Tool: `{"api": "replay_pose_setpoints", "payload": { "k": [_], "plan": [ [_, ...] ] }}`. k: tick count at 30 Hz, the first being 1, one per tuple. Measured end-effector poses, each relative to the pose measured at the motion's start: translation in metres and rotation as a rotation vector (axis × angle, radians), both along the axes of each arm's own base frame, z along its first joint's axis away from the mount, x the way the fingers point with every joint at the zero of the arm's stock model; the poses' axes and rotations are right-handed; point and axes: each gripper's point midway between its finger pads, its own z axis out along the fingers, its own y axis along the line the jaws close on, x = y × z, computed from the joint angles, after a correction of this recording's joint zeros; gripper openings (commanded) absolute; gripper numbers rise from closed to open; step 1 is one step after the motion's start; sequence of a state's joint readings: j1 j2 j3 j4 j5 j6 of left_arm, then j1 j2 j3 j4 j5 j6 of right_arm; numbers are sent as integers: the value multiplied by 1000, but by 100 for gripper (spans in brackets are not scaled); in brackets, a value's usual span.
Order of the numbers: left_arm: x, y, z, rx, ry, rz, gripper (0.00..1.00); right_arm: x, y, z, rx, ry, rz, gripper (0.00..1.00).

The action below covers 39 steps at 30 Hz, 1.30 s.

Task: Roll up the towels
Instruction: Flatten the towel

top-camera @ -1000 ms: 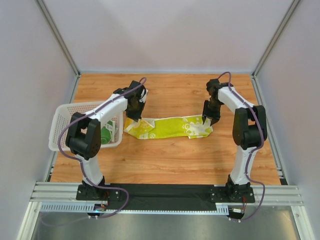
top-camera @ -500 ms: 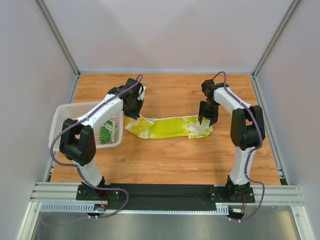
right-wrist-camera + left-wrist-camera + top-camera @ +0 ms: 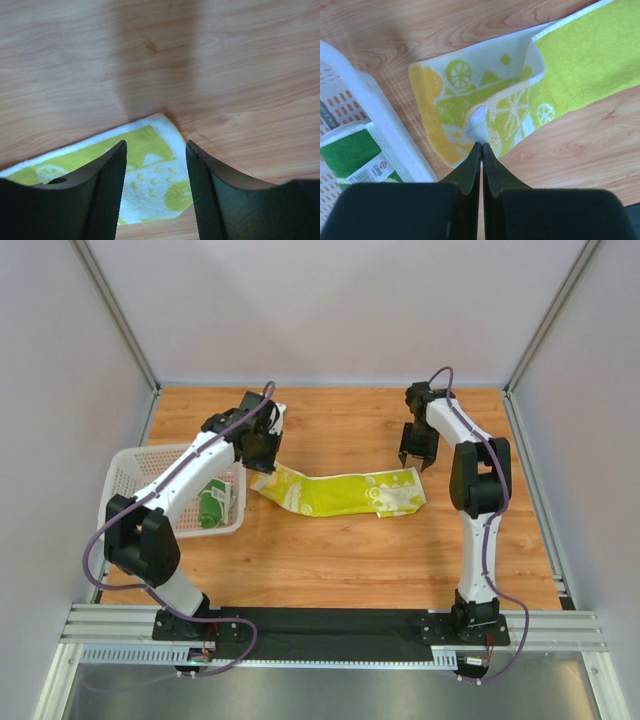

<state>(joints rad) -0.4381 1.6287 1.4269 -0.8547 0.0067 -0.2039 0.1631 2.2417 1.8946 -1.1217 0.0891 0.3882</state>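
The lime-yellow towel (image 3: 340, 495) (image 3: 580, 75) lies stretched left to right across the middle of the wooden table. My left gripper (image 3: 262, 462) (image 3: 481, 146) is shut on a pinched white fold at the towel's left end, which rises off the wood. My right gripper (image 3: 416, 464) (image 3: 156, 143) hangs open just above the towel's far right corner (image 3: 150, 170), with nothing between its fingers. The dark green towel (image 3: 212, 505) (image 3: 345, 155) sits rolled inside the basket.
The white mesh basket (image 3: 130, 465) (image 3: 380, 125) stands at the table's left edge, close beside the towel's left end. White walls and metal posts enclose the table on three sides. A black strip runs along the near edge between the arm bases.
My right gripper has opened wider and moved, still empty, to the towel's far right corner. My left gripper has pulled the towel's left end up.
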Motion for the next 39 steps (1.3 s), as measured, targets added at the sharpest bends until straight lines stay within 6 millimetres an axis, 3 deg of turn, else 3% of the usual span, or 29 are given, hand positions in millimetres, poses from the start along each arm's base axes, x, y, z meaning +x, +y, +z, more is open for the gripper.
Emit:
{"api": "replay_pose_setpoints", "payload": {
  "k": [4, 7, 10, 14, 17, 27, 30, 33, 39],
  "plan": [
    [-2, 0, 9, -12, -20, 3, 0, 2, -3, -19, -14, 45, -3, 52],
    [-3, 1, 11, -15, -25, 4, 0, 2, -3, -20, -17, 54, 2, 50],
    [-6, 2, 9, -13, -17, 6, 0, 1, -4, -21, -18, 57, 7, 37],
    [-9, 4, 8, -7, -6, 6, 0, -1, -1, -24, -9, 63, 14, 12],
    [-10, 4, 7, -5, -1, 6, 0, -4, -1, -24, -4, 64, 17, 1],
    [-16, 7, 13, 2, 11, 6, 0, -9, 1, -18, 14, 49, 18, 0],
    [-16, 6, 31, -25, -30, -5, 0, -11, 2, 2, 27, 12, 21, 0],
    [-21, 5, 55, -64, -92, -23, 0, -21, 2, 49, 54, -95, 22, 1],
    [-44, -3, 112, -200, -243, -103, 0, -62, -2, 154, 121, -378, -1, 0]
  ]
}}
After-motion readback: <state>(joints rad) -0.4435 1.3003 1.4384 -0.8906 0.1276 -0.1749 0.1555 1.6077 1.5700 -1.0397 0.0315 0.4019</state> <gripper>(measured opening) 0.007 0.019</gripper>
